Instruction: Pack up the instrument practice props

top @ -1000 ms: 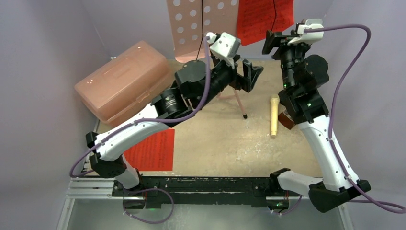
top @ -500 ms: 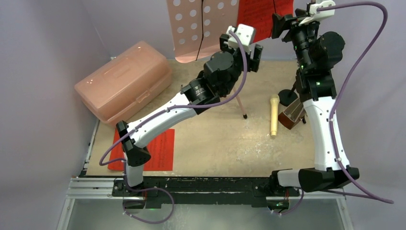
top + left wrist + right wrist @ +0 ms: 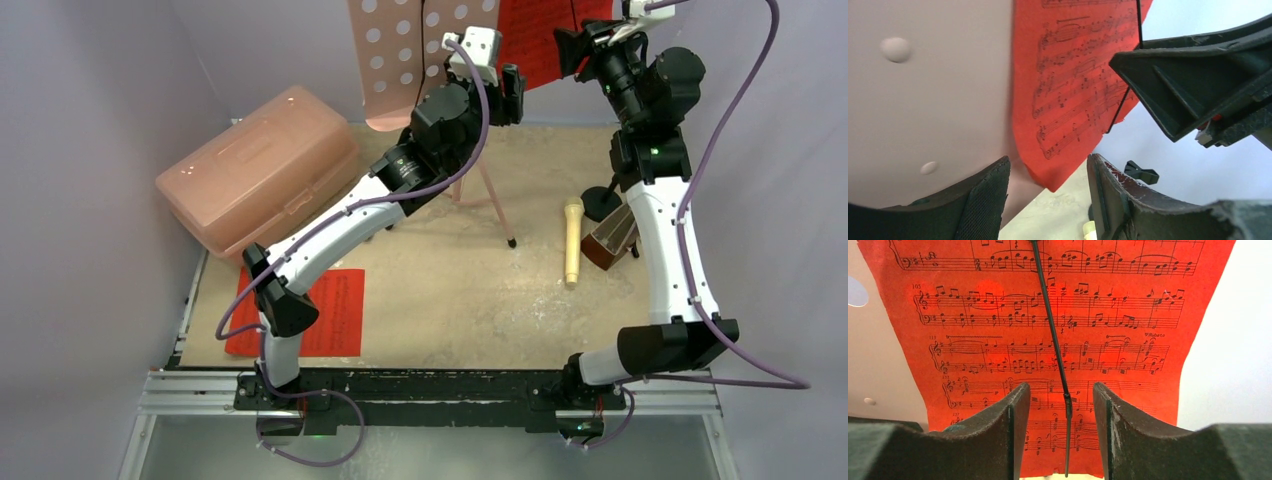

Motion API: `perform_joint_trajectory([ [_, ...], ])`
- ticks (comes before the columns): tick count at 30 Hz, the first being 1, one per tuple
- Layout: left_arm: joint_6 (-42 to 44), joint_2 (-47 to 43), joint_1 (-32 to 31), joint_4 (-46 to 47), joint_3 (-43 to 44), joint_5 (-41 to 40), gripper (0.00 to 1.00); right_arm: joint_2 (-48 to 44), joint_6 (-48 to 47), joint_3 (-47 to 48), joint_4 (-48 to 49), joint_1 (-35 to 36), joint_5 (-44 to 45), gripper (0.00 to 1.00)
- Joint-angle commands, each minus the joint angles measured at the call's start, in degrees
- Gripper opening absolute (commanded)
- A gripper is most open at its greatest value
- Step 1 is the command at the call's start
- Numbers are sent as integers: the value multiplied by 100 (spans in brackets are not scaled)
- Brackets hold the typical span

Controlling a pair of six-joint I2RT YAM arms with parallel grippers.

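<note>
The left gripper is spread at a corner of the red sheet-music page. The right gripper gapes before that page on the pink music stand.

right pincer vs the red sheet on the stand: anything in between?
Only a thin black retaining wire, running down the face of the red sheet-music page, in line with the open right pincer. Right wrist view shows it.

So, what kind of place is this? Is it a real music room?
Probably not: it looks like a robot test cell. Plain grey walls enclose one small table, two robot arms are bolted to its near edge, and the pink music stand and cream microphone seem props.
</note>
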Motion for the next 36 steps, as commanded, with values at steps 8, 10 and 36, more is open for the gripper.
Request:
perform_joint_trajectory([
  [8,-474,356,106,449,335,383,52,1,179,257,359,-28,-422,45],
  [10,-490,394,115,556,314,355,49,26,188,262,361,-23,-420,42],
  [36,-228,-1190,73,1203,-1408,316,0,-136,153,-9,330,-28,49,0],
])
